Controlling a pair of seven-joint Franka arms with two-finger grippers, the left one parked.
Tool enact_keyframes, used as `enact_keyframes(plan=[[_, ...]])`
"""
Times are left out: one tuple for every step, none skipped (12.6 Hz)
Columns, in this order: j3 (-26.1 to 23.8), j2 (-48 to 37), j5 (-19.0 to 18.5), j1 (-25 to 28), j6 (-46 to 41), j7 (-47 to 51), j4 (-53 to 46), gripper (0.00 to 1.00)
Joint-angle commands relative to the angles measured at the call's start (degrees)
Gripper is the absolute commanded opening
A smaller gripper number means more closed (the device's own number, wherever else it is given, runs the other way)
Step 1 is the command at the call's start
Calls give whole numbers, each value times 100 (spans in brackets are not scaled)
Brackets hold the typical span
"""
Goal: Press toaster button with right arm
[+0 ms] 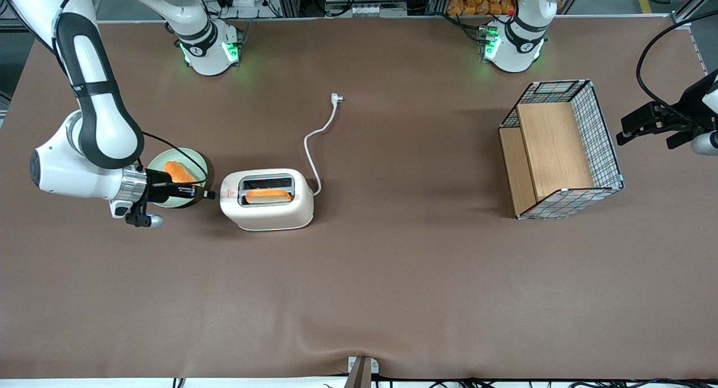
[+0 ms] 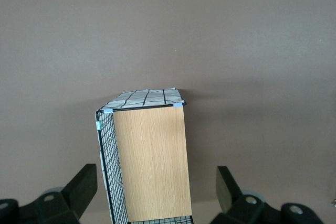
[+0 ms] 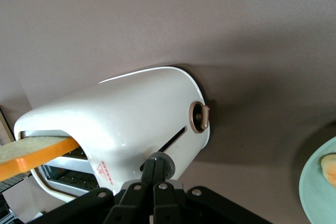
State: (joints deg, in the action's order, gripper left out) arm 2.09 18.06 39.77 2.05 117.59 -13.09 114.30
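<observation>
While your white right arm with its glossy black segments [image 1: 92,113] reaches in low from the working arm's end of the brown table [image 1: 392,276], you have its slim black two-finger gripper [image 1: 208,195] right at the narrow end of the cream-white rounded two-slot toaster [image 1: 268,200], the end that carries the small red triangle sticker [image 1: 228,194]. From the wrist camera you can see the two fingers [image 3: 149,174] pressed together with no gap between them, gripping nothing, their joined tips sitting on the tiny round grey knob [image 3: 161,162] at the bottom of the dark lever slot [image 3: 170,142]. That is the toaster button, not the larger tan round dial [image 3: 200,117] beside the slot. The toaster stands upright near the middle of the table, a little toward the working arm's end, and an orange-crusted slice of bread [image 1: 268,195] sits in the slot nearer the front camera (it sticks out of the slot in the wrist view too [image 3: 37,156]). Your gripper's wrist passes over a pale green round plate [image 1: 190,161] holding another orange-edged slice [image 1: 178,172], just beside the toaster. A white cord [image 1: 314,147] runs from the toaster, farther from the front camera, to a white plug [image 1: 336,98] lying loose on the table. Toward the parked arm's end stands a black wire-mesh basket with wooden panels [image 1: 561,149].
</observation>
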Motion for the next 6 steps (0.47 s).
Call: enact_keyframes(plan=[[20, 162, 172, 67, 150, -150, -92, 0], [20, 206, 172, 58, 158, -203, -92, 0], [20, 232, 172, 58, 167, -281, -92, 0], [20, 250, 172, 58, 211, -300, -84, 0], [20, 268, 172, 58, 237, -308, -84, 0], [20, 303, 172, 58, 238, -335, -84, 0]])
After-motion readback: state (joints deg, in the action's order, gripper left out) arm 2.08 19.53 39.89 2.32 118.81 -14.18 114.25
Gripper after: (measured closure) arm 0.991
